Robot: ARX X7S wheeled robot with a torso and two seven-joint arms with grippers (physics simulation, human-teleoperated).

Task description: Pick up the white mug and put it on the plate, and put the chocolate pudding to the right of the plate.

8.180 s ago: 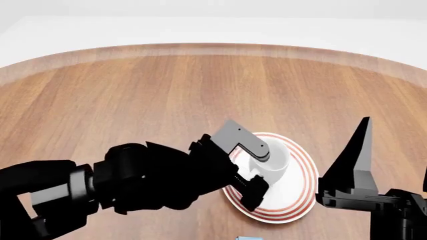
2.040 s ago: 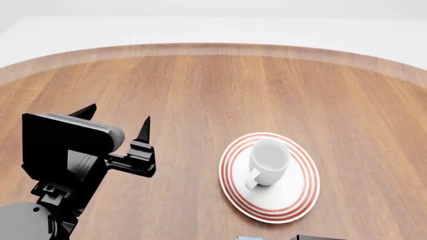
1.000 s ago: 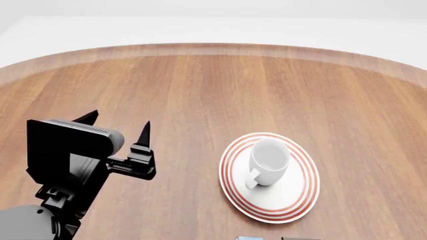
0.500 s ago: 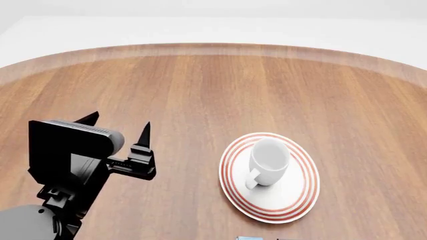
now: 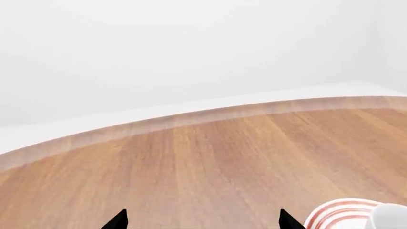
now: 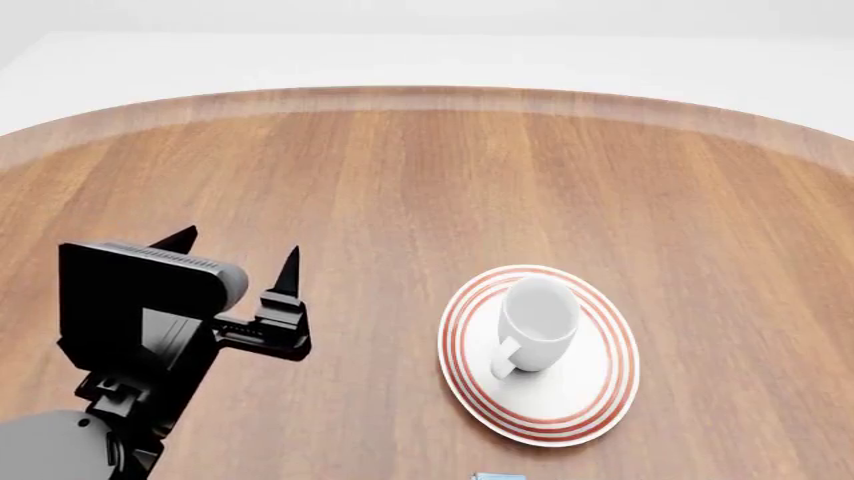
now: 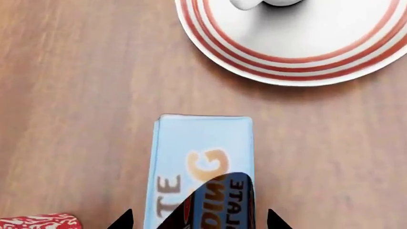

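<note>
Mug: I see the glossy white ceramic mug on the ringed round plate, right of my left claw.
Pudding: rectangular chocolate pudding carton between my right claw tips, plate beyond.

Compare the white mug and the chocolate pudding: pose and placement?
The white mug stands upright on the plate; the chocolate pudding lies on bare table, off the plate. The mug is round, plain white; the pudding is a light blue lettered box. Neither is gripped.
</note>
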